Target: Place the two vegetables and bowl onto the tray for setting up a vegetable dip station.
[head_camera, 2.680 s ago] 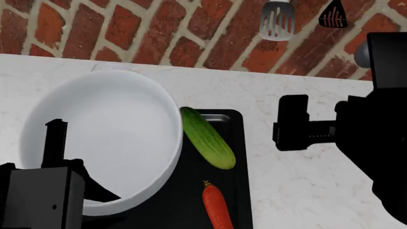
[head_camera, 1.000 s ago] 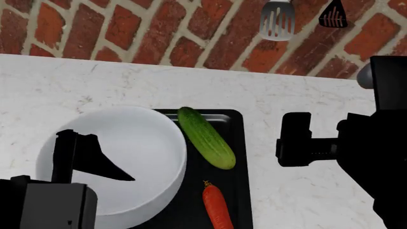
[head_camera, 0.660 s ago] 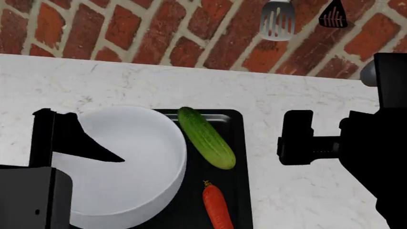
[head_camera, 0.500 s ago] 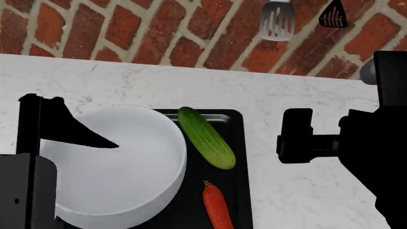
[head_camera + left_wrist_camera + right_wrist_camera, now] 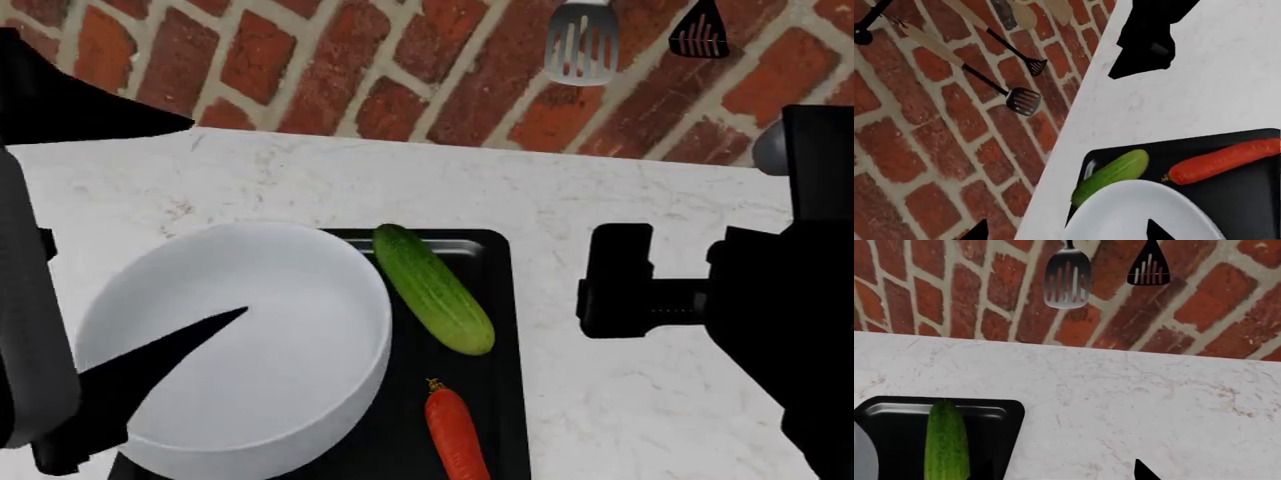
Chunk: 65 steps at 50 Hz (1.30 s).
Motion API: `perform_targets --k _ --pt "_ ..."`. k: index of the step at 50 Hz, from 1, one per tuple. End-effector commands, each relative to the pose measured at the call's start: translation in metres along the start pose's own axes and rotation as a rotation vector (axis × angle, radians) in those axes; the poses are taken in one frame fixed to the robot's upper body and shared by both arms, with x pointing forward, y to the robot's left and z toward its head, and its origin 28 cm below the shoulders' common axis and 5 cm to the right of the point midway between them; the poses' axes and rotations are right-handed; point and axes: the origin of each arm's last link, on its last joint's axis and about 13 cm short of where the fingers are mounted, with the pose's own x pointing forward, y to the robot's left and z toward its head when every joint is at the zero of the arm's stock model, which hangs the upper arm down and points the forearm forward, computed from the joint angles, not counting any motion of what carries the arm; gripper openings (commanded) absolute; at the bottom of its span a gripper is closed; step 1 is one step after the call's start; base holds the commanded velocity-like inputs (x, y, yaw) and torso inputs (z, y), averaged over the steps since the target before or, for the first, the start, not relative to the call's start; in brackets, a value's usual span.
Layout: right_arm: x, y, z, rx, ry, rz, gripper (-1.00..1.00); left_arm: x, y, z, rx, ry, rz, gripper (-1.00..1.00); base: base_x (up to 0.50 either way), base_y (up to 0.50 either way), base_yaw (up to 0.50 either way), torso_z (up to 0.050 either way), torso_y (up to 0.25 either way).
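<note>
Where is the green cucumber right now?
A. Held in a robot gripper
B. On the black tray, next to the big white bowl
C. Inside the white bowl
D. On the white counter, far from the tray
B. The cucumber lies on the black tray right beside the white bowl, with the carrot on the same tray; no gripper holds it.

Matte smooth bowl (image 5: 247,340), glossy black tray (image 5: 497,330), veined marble-look counter (image 5: 627,410), rough brick wall (image 5: 334,70)
</note>
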Motion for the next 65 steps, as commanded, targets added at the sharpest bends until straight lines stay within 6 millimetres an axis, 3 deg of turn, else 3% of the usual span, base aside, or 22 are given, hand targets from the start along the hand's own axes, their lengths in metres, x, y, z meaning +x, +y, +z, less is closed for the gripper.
perform_targets --k 1,8,16,19,23,41,49,65 --pt "-0.002 0.003 0.002 -0.005 -0.010 0.010 1.00 0.006 0.009 -0.011 0.005 -0.005 0.267 1.00 0.00 0.00 0.00 0.000 0.000" --pt "-0.006 0.009 0.007 -0.022 -0.032 0.024 1.00 0.009 0.005 -0.018 -0.057 -0.031 0.463 1.00 0.00 0.00 0.00 0.000 0.000" --pt "-0.012 0.015 0.009 -0.005 -0.108 0.017 1.00 0.001 -0.023 -0.020 -0.158 -0.105 0.679 1.00 0.00 0.00 0.00 0.000 0.000" --pt "-0.019 0.020 0.007 -0.002 -0.175 0.013 1.00 -0.001 -0.037 -0.029 -0.218 -0.123 0.855 1.00 0.00 0.00 0.00 0.000 0.000" --pt "-0.023 0.022 0.003 0.024 -0.238 -0.003 1.00 -0.001 -0.052 -0.036 -0.309 -0.159 0.952 1.00 0.00 0.00 0.00 0.000 0.000" --pt "-0.049 0.038 -0.002 0.005 -0.392 -0.032 1.00 -0.025 -0.112 -0.044 -0.512 -0.350 1.150 1.00 0.00 0.00 0.00 0.000 0.000" --pt "-0.069 0.040 -0.012 0.015 -0.455 -0.047 1.00 -0.037 -0.120 -0.044 -0.577 -0.388 1.238 1.00 0.00 0.00 0.00 0.000 0.000" --pt "-0.108 0.047 -0.019 0.038 -0.584 -0.055 1.00 -0.066 -0.143 -0.026 -0.599 -0.480 1.330 1.00 0.00 0.00 0.00 0.000 0.000"
